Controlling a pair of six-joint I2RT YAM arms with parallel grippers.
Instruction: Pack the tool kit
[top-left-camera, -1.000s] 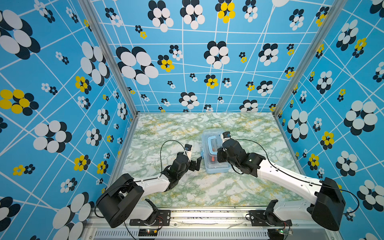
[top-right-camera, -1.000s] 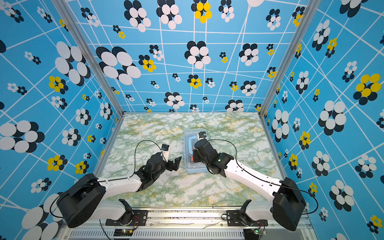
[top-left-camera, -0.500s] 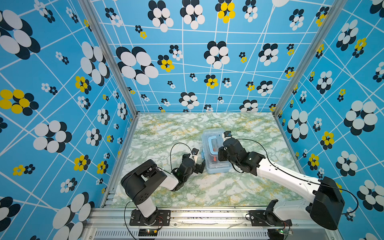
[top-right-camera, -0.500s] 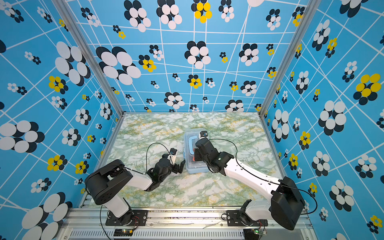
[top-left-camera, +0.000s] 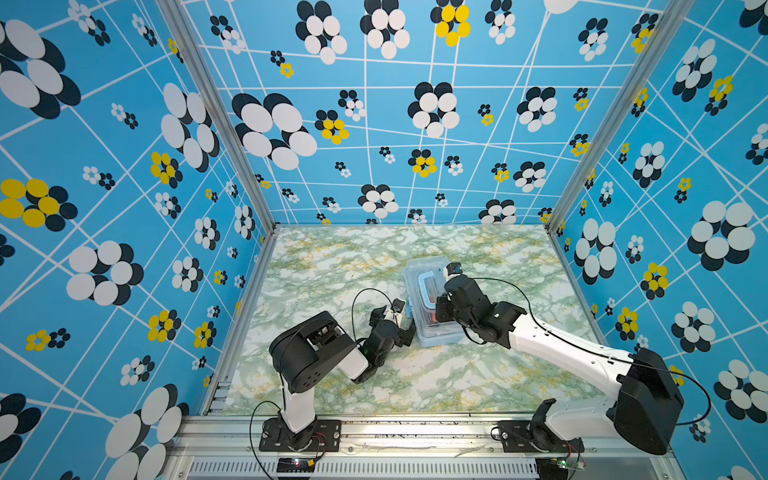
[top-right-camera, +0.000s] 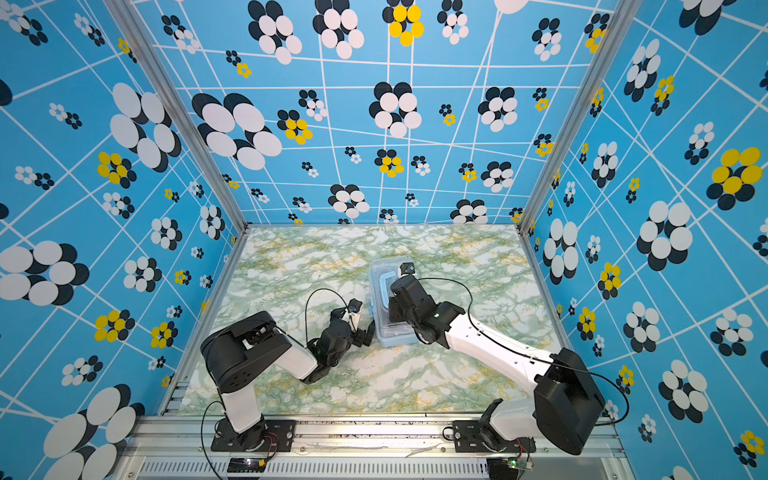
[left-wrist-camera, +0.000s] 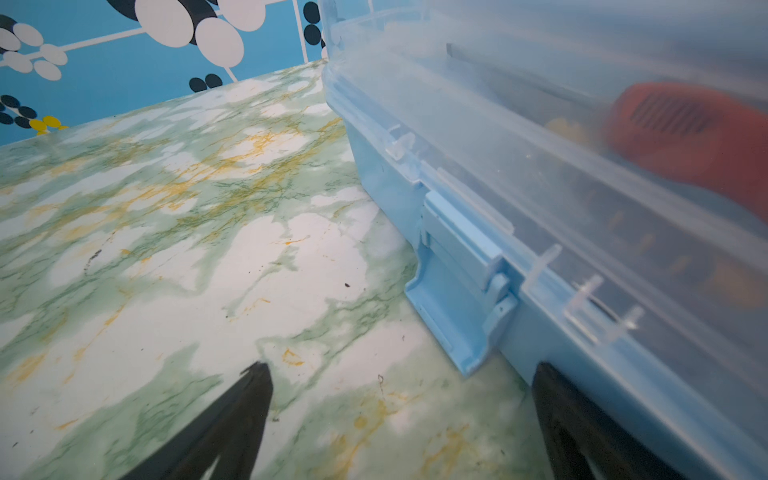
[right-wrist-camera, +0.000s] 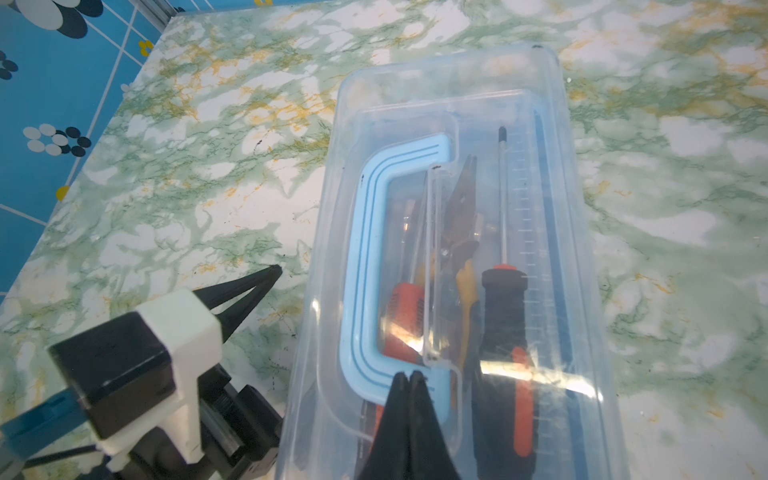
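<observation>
Most of the packing is looking done. On the worktop (right-wrist-camera: 208, 166), near its middle, the tool kit box (top-left-camera: 430, 337) is sitting with its clear lid down and the blue handle (right-wrist-camera: 365, 257) lying flat on top. Through the lid, two orange-black screwdrivers (right-wrist-camera: 503, 316) and the yellow-handled pliers (right-wrist-camera: 463, 232) are lying lengthwise inside; anything else in there is too hazy to name. Nothing loose is showing on the worktop in both top views.

Over the box the right tool (right-wrist-camera: 409, 378) is reaching in with its fingers pressed together, pinching nothing. Its tips are resting on or just above the lid at one end of the handle, which I am reading as holding the lid down. Low beside the box's long side, the left tool (left-wrist-camera: 399, 370) is standing spread wide and empty, one finger over bare worktop and the other close against the box wall. The side latch (left-wrist-camera: 457, 291) is just ahead of them and is hanging outward, apparently not snapped shut.

Remaining, by my reading: latching the lid on this side. The far side is hidden, so its condition is unknown.
</observation>
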